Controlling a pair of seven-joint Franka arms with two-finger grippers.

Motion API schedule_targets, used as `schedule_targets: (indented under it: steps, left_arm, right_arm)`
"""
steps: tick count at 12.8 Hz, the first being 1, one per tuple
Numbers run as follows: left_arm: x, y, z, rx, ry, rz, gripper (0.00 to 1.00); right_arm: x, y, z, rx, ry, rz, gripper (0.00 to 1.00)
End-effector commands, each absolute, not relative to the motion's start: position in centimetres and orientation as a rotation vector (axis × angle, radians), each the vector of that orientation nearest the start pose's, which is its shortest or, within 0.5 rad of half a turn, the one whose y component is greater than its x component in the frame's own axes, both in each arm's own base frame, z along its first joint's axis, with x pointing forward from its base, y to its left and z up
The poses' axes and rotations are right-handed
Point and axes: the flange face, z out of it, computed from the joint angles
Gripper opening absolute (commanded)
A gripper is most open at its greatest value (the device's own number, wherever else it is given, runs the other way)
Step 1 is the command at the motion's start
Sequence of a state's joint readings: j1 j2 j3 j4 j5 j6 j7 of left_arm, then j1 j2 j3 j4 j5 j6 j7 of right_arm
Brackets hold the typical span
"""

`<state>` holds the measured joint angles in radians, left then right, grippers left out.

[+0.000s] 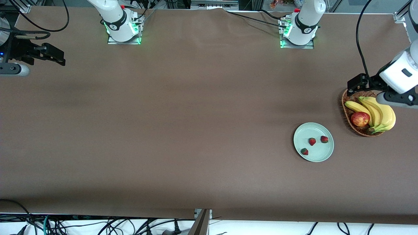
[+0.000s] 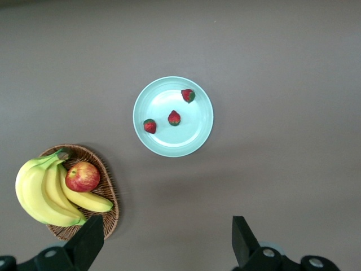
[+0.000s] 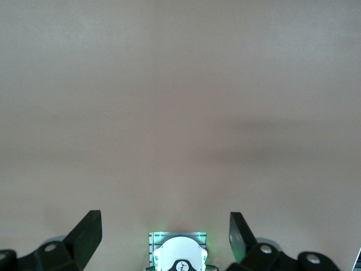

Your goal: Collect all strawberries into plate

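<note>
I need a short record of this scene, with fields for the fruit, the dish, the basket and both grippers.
strawberries: three small red strawberries, all on the plate
plate: round pale mint-green plate, nearer the front camera than the basket
basket: brown wicker basket holding yellow bananas and red-yellow apple
left gripper: open, empty, over the basket
right gripper: open, empty, waiting at its end of the table

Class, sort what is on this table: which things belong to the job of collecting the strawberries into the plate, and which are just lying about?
Belong to the job:
strawberries, all three lying in the plate
plate

Just lying about:
basket
bananas, in the basket
apple, in the basket
</note>
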<state>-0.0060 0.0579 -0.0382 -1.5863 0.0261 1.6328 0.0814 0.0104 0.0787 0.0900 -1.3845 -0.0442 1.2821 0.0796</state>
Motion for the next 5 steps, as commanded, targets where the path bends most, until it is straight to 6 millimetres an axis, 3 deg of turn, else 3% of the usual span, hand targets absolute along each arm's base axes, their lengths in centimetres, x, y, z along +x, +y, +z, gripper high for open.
schedule_targets:
  steps: [1,5]
  left_arm:
    - [53.5,-2.7,57.6,-3.122,0.189,0.014,1.00]
    - [55.6,-2.7,57.9,-3.123,0.199,0.036,1.00]
  right_arm:
    - [54.3,4.7,64.8,-3.178,-0.020,0.265,1.00]
    - [54.3,4.7,64.8,-3.175,-0.018,0.263,1.00]
